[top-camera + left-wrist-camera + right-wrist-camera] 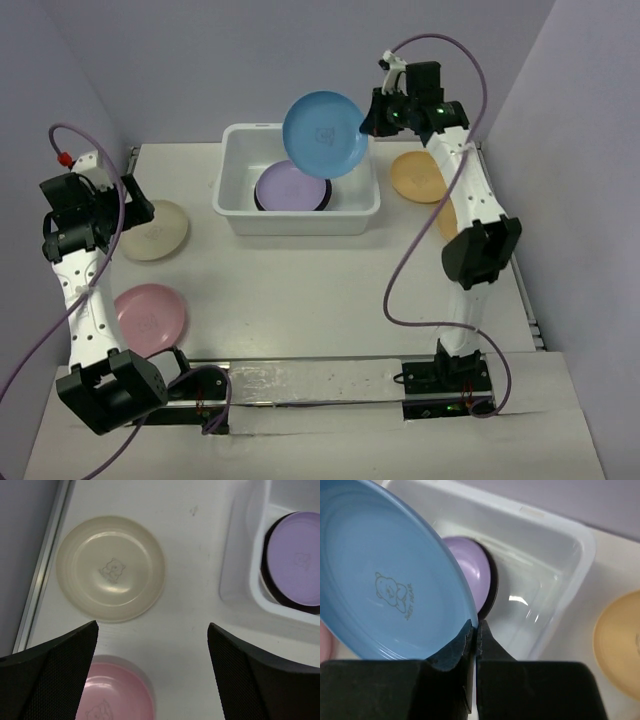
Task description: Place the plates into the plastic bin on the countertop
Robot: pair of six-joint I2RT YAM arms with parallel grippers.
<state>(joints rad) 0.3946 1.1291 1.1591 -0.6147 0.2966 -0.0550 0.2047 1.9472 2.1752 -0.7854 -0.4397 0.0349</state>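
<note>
My right gripper (368,122) is shut on the rim of a blue plate (324,134), held tilted in the air over the white plastic bin (236,212); the pinch shows in the right wrist view (476,626) on the blue plate (385,585). Inside the bin a lavender plate (292,186) lies on a dark-rimmed one. My left gripper (152,630) hangs open above the countertop (300,290), at the left edge of a cream plate (110,568), with a pink plate (112,692) farther to the front. A yellow-orange plate (420,176) lies right of the bin, partly behind my right arm.
Pale lilac walls close in the countertop on the left, back and right. The cream plate (155,229) and pink plate (148,315) lie along the left side beside my left arm. A metal strip (42,582) borders the left edge.
</note>
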